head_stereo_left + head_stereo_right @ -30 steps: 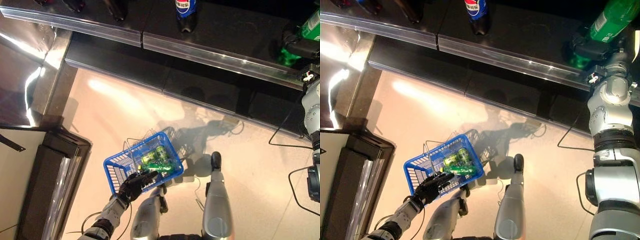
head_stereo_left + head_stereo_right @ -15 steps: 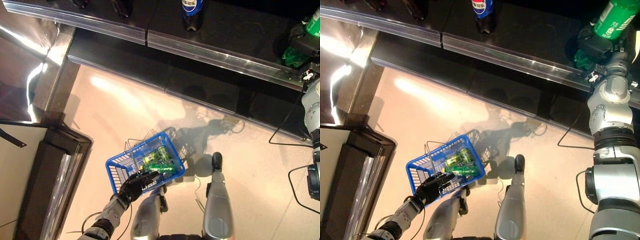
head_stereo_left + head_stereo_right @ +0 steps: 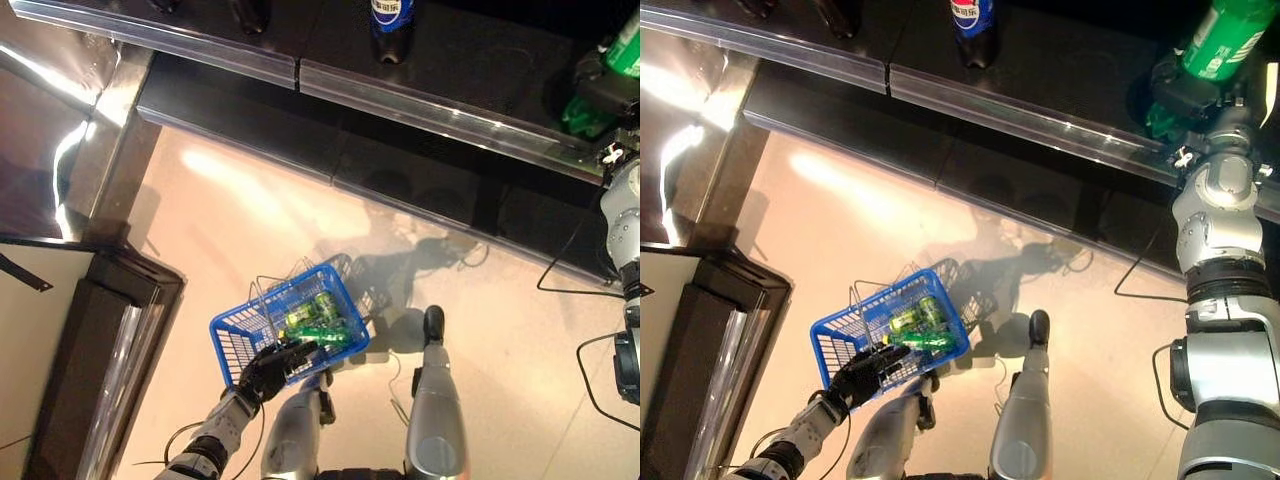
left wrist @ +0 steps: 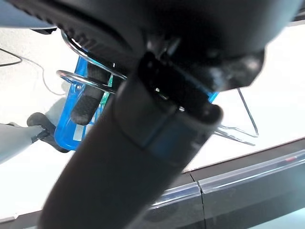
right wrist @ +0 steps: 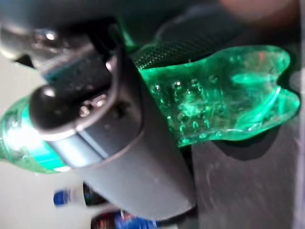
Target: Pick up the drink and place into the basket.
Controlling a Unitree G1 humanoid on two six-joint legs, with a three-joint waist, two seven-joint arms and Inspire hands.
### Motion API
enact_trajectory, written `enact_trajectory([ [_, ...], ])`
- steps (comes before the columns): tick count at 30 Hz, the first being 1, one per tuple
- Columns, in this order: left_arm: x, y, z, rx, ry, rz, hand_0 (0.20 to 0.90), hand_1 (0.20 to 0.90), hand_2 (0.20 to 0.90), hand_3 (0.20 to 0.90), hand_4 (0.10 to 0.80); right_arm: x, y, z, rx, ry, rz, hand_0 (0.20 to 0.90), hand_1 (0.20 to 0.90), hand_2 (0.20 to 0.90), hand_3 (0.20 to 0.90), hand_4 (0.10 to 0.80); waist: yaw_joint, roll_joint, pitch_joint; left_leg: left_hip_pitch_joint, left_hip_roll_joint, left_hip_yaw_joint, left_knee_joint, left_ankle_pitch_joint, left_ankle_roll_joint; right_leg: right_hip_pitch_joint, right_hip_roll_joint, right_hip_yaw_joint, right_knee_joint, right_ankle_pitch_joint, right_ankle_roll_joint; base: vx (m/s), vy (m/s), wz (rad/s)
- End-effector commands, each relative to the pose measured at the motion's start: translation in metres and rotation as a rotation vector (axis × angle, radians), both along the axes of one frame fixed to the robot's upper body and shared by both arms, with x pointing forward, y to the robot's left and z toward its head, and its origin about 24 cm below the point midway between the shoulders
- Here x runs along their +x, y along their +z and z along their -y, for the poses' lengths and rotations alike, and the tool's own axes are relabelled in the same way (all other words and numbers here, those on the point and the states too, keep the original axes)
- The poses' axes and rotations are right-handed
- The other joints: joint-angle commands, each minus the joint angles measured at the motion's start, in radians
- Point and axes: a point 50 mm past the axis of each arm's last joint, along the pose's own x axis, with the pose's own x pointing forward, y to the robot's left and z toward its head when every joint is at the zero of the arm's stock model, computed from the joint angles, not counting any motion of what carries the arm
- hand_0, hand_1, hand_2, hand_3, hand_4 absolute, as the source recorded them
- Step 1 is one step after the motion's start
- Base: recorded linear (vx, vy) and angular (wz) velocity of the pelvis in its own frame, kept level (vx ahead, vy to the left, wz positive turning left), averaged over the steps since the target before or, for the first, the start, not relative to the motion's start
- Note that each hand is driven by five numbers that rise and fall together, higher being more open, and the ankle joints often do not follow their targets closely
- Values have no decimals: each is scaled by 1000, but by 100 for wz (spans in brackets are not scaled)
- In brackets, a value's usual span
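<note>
We see the blue basket (image 3: 890, 332) hanging low over the floor (image 3: 840, 230) from our left hand (image 3: 862, 373), whose fingers curl round its wire handles; green drinks already lie inside it. Up at the dark shelf (image 3: 1060, 70), behind its clear front rail, our right hand (image 3: 1185, 95) is wrapped around the green bottle (image 3: 1225, 35), near a blue-labelled bottle (image 3: 972, 25).

Silver-grey jointed arms, each ending in a dark hand (image 3: 862, 373)

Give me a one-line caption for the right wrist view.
Right hand shut on the green bottle above the dark shelf.
</note>
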Motion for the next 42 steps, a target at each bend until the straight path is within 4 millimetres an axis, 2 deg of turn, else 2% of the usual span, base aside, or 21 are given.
enact_trajectory([
  [1,-4,17,-53,126,22,134,300,300,300,200,100,-21,75,-30,-174,132,325,300,300,300,200,100,18,-31,-153,-14,55,-16,48,-6,-17,46,-1,-36,82,-148,-33,38,13,9],
  [6,-10,15,-58,146,23,117,300,300,300,200,100,-20,56,-35,-158,179,297,300,300,300,200,100,28,-69,-209,33,51,-11,-18,15,-18,103,2,-57,10,-104,-14,48,5,13],
  [9,-13,15,-63,161,32,109,300,300,300,200,100,-21,36,-36,-138,208,270,300,300,300,200,100,31,-99,-251,60,55,-4,-40,18,-19,144,0,-77,-28,-83,-2,35,5,6],
  [16,-15,15,-63,168,40,101,300,300,300,200,100,-25,1,-35,-100,261,200,300,300,300,200,100,45,-153,-341,117,70,7,-44,2,-18,239,-1,-116,-79,-64,16,60,5,7],
  [20,-15,17,-63,153,45,109,300,300,300,200,100,-28,-15,-38,-75,302,172,300,300,300,200,100,54,-172,-391,149,77,15,-44,-9,-17,285,2,-131,-96,-65,22,119,23,-3],
  [24,-5,28,-60,114,56,178,300,300,300,200,100,-32,-33,-46,-51,358,155,300,300,300,200,100,67,-186,-421,167,81,12,-44,-15,-18,325,4,-149,-103,-73,24,42,48,1],
  [31,12,50,-45,42,32,348,300,300,300,200,100,-44,-51,-64,-36,442,168,300,300,300,200,100,97,-208,-440,174,78,-13,-44,-18,-11,363,7,-177,-99,-88,23,-8,24,13],
  [35,25,70,-33,-28,10,485,300,300,300,200,100,-51,-62,-88,-37,548,187,300,300,300,200,100,120,-218,-438,176,78,-32,-44,-18,-7,386,3,-196,-98,-96,26,-28,-2,12],
  [38,29,82,-25,-61,-15,549,300,300,300,200,100,-55,-66,-96,-41,590,186,300,300,300,200,100,132,-221,-438,176,79,-39,-44,-17,-7,394,-1,-207,-99,-97,29,-16,-10,20],
  [42,41,112,-6,-126,-70,677,300,300,300,200,100,-59,-75,-116,-55,655,182,300,300,300,200,100,153,-227,-437,177,82,-47,-44,-16,-6,409,-3,-226,-103,-98,32,-30,-25,19],
])
